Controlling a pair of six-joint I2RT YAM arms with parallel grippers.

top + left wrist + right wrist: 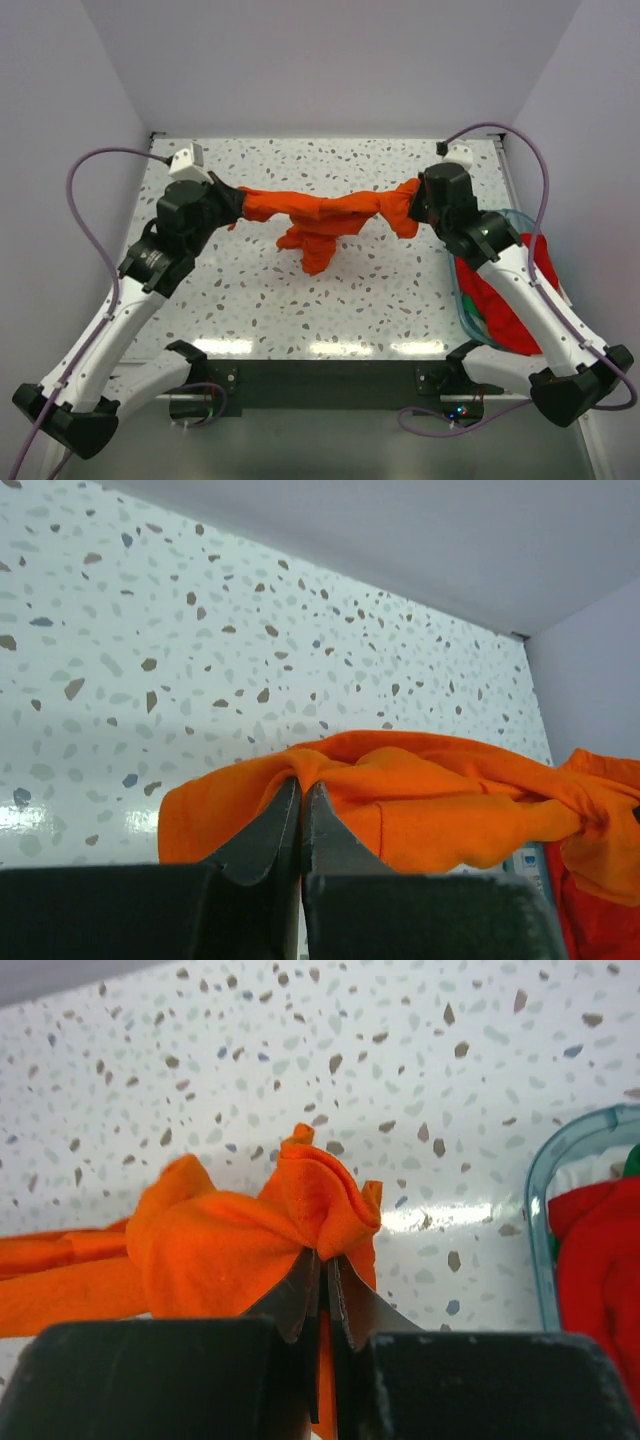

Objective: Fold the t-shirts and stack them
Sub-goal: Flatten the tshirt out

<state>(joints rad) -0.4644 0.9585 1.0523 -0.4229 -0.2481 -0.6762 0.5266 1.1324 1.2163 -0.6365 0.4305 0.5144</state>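
The bright orange t-shirt hangs bunched and stretched between my two grippers above the middle of the speckled table, its middle sagging down. My left gripper is shut on its left end; the left wrist view shows the cloth pinched at the fingertips. My right gripper is shut on its right end, with cloth bunched above the fingertips. The deeper red t-shirt lies draped in and over the bin at the right, also in the right wrist view.
The clear teal-rimmed bin stands at the table's right edge, under my right arm; its rim shows in the right wrist view. White walls close the back and sides. Purple cables loop from both arms.
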